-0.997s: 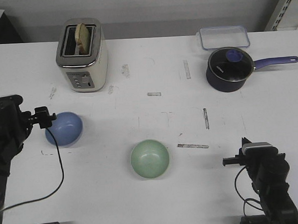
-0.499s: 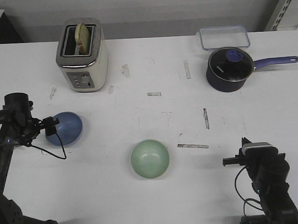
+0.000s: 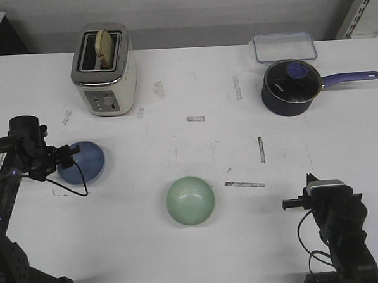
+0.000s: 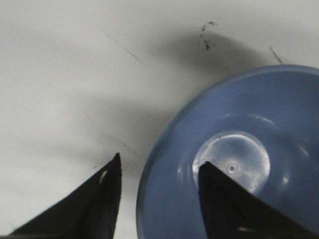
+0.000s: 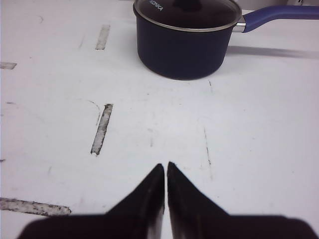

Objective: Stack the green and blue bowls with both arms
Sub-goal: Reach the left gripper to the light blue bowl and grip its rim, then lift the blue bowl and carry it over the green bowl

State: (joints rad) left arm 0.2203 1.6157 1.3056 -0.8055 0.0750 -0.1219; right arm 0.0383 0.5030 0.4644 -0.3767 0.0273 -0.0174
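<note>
The blue bowl (image 3: 85, 161) sits upright on the white table at the left. My left gripper (image 3: 68, 155) is open and straddles its left rim: in the left wrist view one finger is over the table outside the bowl (image 4: 259, 149) and the other is inside it. The midpoint between the fingertips (image 4: 160, 167) lies at the rim. The green bowl (image 3: 190, 200) sits upright near the table's middle front, alone. My right gripper (image 5: 165, 167) is shut and empty, low over the table at the front right (image 3: 300, 203).
A toaster (image 3: 104, 70) with bread stands at the back left. A dark navy saucepan (image 3: 292, 86) with a lid and long handle is at the back right, also in the right wrist view (image 5: 187, 37). A clear lidded container (image 3: 284, 46) lies behind it.
My left gripper has come down and moved in onto the blue bowl's left rim. The bowls and the right arm have not moved.
</note>
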